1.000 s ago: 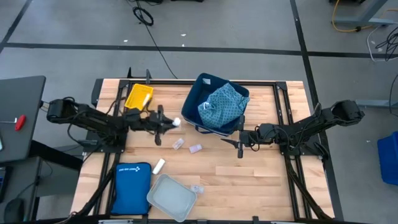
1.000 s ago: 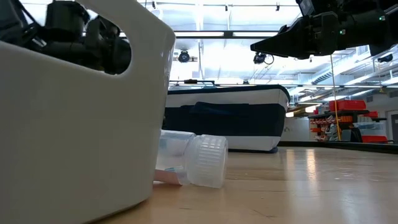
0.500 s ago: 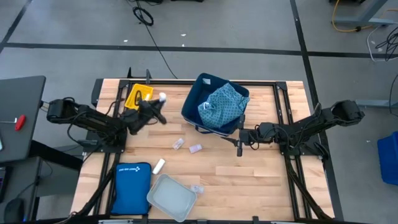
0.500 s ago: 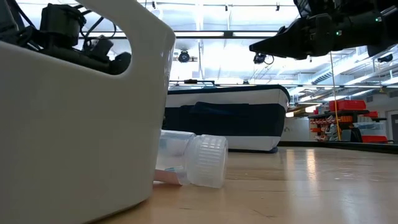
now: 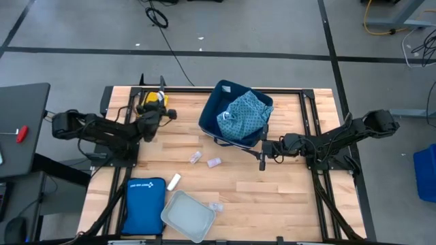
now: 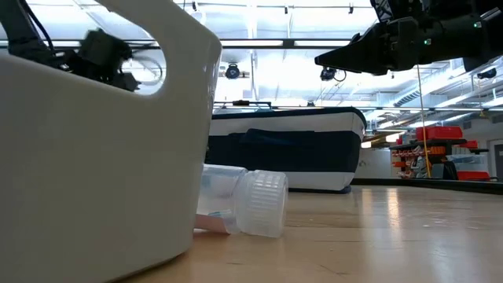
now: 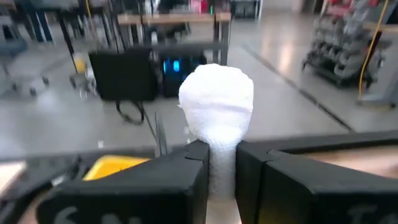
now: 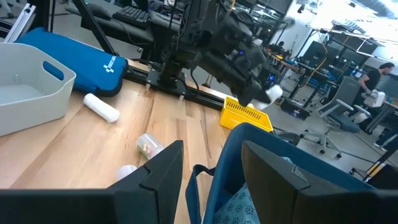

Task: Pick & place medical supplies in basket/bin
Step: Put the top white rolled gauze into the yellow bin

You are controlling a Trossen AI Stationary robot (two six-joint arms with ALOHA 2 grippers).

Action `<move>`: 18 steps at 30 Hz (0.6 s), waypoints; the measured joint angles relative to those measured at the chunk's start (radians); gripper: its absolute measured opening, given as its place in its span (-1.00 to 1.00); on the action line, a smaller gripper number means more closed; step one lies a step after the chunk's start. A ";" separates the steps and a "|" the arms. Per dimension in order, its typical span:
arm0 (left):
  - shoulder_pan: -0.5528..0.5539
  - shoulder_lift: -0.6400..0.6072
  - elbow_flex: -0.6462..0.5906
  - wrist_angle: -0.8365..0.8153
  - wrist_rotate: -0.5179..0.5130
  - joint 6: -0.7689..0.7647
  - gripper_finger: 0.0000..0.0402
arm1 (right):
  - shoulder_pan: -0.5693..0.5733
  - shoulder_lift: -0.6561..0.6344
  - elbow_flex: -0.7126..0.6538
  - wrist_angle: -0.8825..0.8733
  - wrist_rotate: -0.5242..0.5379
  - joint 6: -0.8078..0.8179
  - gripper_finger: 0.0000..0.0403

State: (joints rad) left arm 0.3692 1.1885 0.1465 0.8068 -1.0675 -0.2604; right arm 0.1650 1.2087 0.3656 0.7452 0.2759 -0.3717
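While the navy bin [image 5: 235, 114] already holds the teal patterned cloth [image 5: 244, 114] at the far middle of the table [image 5: 293, 197], the step in hand looks like a delivery to the small yellow bin [image 5: 147, 99] at the far left corner. The left arm stretches out low from the table's left edge, and its left gripper [image 5: 161, 113] hangs over the yellow bin with its fingers pinched on a white roll [image 7: 216, 104] that stands up between them. My reading is that the next move calls for lowering over the bin's opening and parting the fingers so the roll drops inside, not on the rim. The right arm waits, reaching in from the right edge, its right gripper [image 5: 263, 151] just beside the navy bin, fingers apart and empty. Smaller supplies are not yet binned: a white tube [image 5: 174, 181] near the blue pouch [image 5: 144, 206], and two small vials [image 5: 195, 158] mid-table.
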 joint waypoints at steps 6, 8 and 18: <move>0.125 0.000 0.031 -0.210 0.137 -0.114 -0.79 | 0.000 0.000 0.000 0.000 -0.001 0.000 -0.15; 0.155 0.000 0.036 -0.232 0.168 -0.117 -0.79 | 0.000 0.000 0.000 0.000 -0.001 0.003 -0.15; 0.237 0.000 0.036 -0.325 0.239 -0.192 -0.76 | 0.000 0.000 0.000 -0.001 -0.004 0.019 -0.15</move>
State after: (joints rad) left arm 0.6060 1.1885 0.1825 0.4816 -0.8288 -0.4526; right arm 0.1650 1.2087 0.3656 0.7445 0.2718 -0.3523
